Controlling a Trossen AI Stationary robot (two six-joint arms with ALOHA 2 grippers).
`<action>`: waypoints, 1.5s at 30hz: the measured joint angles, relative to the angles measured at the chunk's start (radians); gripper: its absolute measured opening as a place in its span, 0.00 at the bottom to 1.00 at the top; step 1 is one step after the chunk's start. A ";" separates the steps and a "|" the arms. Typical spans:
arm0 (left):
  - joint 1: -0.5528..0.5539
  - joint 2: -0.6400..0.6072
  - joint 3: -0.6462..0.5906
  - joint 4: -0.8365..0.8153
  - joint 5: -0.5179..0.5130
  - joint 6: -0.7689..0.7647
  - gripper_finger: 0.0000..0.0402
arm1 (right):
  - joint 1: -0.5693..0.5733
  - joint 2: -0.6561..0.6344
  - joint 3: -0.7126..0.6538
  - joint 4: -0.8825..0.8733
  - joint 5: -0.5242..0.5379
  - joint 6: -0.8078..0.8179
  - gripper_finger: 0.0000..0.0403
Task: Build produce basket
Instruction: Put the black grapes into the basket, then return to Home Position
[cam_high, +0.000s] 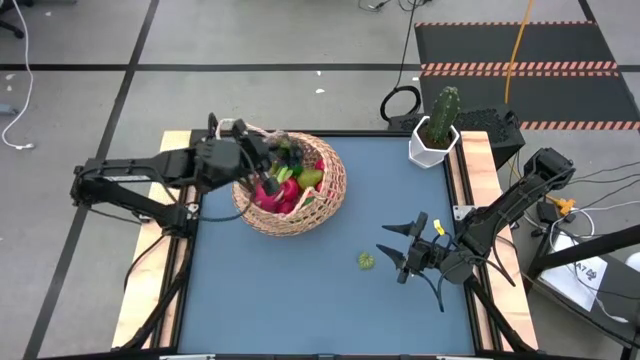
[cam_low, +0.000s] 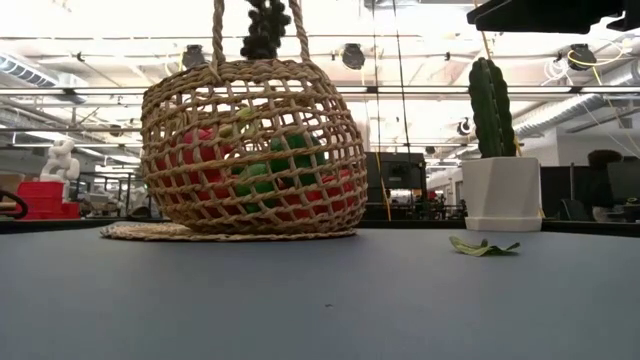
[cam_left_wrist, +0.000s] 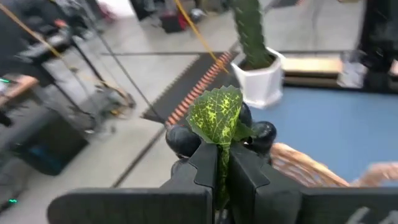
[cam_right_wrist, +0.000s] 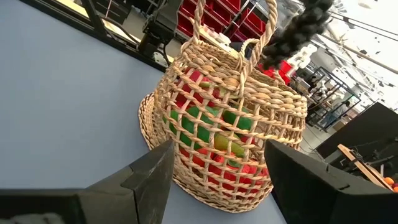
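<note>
Tan wicker basket (cam_high: 305, 200) sits on the blue table (cam_high: 300, 290), left of centre in the high view, resting on a flat woven mat (cam_low: 140, 232) that shows at its base in the low view. Inside: red, pink and green toy fruit (cam_high: 285, 188), seen through the open weave in the low and right wrist views.

Left gripper (cam_high: 262, 160) is over the basket's upper-left rim in the high view, clenched on the leaf (cam_left_wrist: 217, 115) of a dark grape bunch (cam_low: 265, 25). In the left wrist view the veined green leaf is pinched between the two fingers (cam_left_wrist: 205, 165), with dark grapes just behind it. In the low view the bunch hangs at the top of the frame, above the basket, between the two strands of the loop handle (cam_low: 216, 35).

Right gripper (cam_high: 402, 250) is lower right of the basket in the high view, well apart from it, fingers spread and holding nothing. A small green piece (cam_high: 367, 261) lies on the table just left of it; in the low view it looks flat and leaf-like.

White pot with a cactus (cam_high: 437, 130) stands at the table's upper-right corner.
</note>
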 joint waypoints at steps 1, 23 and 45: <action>0.003 0.009 -0.011 0.000 0.022 -0.010 0.05 | 0.000 0.000 0.000 -0.002 0.000 0.000 0.60; 0.026 0.168 -0.055 -0.138 0.138 -0.101 0.05 | 0.000 0.000 0.000 -0.004 0.000 0.003 0.60; 0.088 0.177 -0.054 -0.173 0.136 -0.134 0.46 | 0.000 0.000 0.000 -0.004 0.000 0.003 0.60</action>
